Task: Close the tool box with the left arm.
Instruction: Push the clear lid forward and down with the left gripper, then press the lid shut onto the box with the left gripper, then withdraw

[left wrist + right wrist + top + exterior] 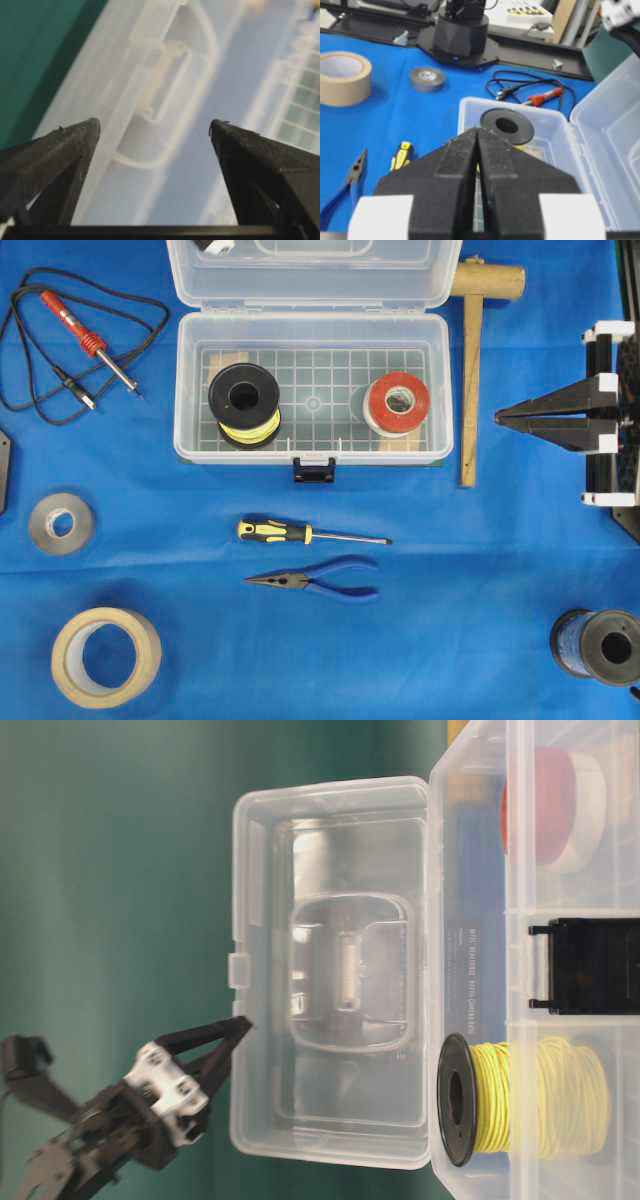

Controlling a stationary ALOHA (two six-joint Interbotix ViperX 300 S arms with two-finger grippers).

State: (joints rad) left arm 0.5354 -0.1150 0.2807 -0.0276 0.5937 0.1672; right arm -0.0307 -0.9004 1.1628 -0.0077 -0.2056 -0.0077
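The clear tool box [182,380] stands open at the back middle of the blue table, black latch [314,470] at its front. It holds a yellow wire spool [244,405] and a red-and-white tape roll [396,403]. The lid [310,275] stands up behind the base. My left gripper [240,1025] is open and empty, its tips at the lid's free edge [240,970]. I cannot tell if they touch. The lid [165,100] fills the left wrist view between my fingers [75,145]. My right gripper [499,418] is shut and empty, right of the box.
A soldering iron [88,338] with its cable lies at the back left. A wooden mallet [470,370] lies right of the box. A screwdriver [300,533] and pliers [320,580] lie in front. Grey tape [61,523], masking tape [105,655] and a dark spool [600,645] sit near the corners.
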